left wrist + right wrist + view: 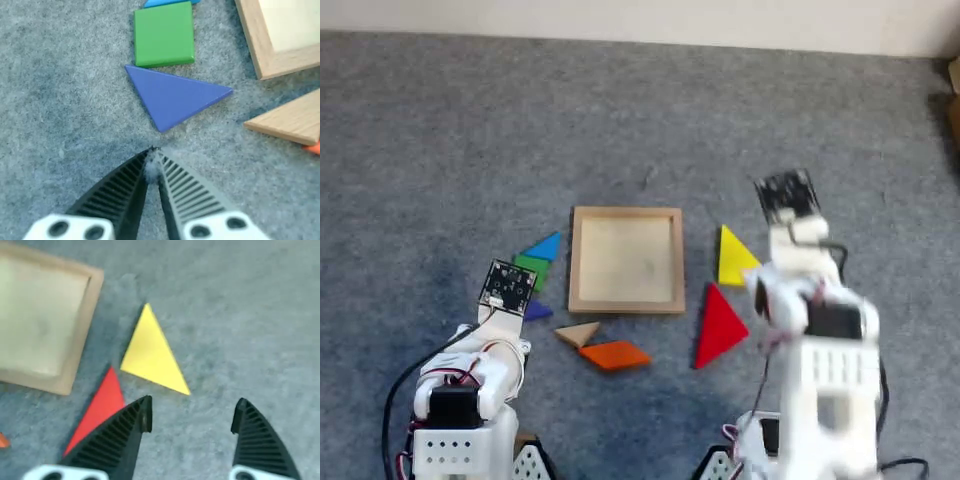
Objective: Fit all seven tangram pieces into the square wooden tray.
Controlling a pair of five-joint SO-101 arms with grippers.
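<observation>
Pieces number seven, all outside one tray.

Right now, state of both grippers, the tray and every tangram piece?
Left gripper: shut, empty.
Right gripper: open, empty.
Square wooden tray: no pieces inside.
Yellow triangle: outside tray.
Red triangle: outside tray.
Orange parallelogram: outside tray.
Plain wooden triangle: outside tray.
Green square: outside tray.
Dark blue triangle: outside tray.
Light blue triangle: outside tray.
</observation>
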